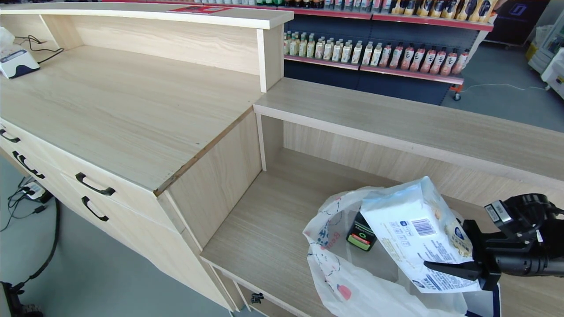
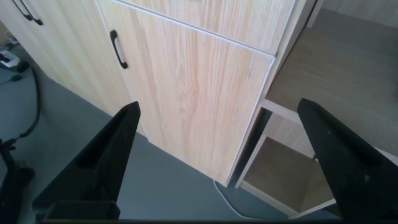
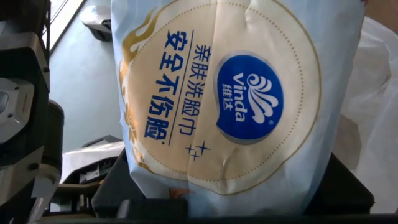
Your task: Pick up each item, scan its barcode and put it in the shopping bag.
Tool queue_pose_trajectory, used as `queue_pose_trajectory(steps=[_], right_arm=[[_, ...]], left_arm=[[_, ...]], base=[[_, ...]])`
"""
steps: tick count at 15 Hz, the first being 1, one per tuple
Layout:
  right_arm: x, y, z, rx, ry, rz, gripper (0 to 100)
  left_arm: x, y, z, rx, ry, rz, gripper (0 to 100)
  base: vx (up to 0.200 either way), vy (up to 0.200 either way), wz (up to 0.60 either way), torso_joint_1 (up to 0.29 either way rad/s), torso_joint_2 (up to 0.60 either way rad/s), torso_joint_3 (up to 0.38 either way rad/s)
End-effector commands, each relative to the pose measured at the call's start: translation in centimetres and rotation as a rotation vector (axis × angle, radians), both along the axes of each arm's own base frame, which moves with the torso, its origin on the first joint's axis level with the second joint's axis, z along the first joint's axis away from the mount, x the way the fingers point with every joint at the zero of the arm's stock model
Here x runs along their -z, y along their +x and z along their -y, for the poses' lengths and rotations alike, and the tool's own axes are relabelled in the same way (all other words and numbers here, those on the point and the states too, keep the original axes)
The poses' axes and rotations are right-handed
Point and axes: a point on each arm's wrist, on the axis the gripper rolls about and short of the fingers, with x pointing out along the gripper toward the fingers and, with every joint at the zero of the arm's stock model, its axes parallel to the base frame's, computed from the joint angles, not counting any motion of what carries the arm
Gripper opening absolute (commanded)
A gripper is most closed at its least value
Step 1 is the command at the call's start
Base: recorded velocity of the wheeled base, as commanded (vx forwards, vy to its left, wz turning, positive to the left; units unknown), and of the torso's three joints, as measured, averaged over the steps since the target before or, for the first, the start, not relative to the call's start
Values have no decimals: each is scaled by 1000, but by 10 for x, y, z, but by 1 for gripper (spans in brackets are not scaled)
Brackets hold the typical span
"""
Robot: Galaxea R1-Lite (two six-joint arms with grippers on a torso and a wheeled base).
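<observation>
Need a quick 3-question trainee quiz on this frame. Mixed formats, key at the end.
1. True or false: the left tool is open and empty.
2. Multiple choice: the right tool grips A) a drink bottle, B) the tissue pack, C) a cable.
3. Short answer: what lies inside the shopping bag?

Key: 1 true; 2 B; 3 a small dark container with a green and red label.
</observation>
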Motion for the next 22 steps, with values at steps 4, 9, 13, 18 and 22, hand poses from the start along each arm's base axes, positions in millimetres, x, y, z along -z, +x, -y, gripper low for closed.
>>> queue_pose_trajectory(steps=[4,9,13,18,22], right_arm=[[-22,-5,-10,-33,-33,99,0],[-21,-4,-24,-59,-170,189,0],[-10,-16,-22,-118,-210,238,0],[4,-19,-21,-170,-229,222,0],[5,-15,-12,-133,-282,240,0]], left_arm=[[0,0,0,-1,0,1,100],[0,0,0,-1,0,1,100],[0,0,0,0,0,1,100],[0,0,0,-1,0,1,100],[0,0,0,-1,0,1,100]], base=[[0,0,0,0,0,0],[0,0,0,0,0,0],[0,0,0,0,0,0],[0,0,0,0,0,0],[0,0,0,0,0,0]])
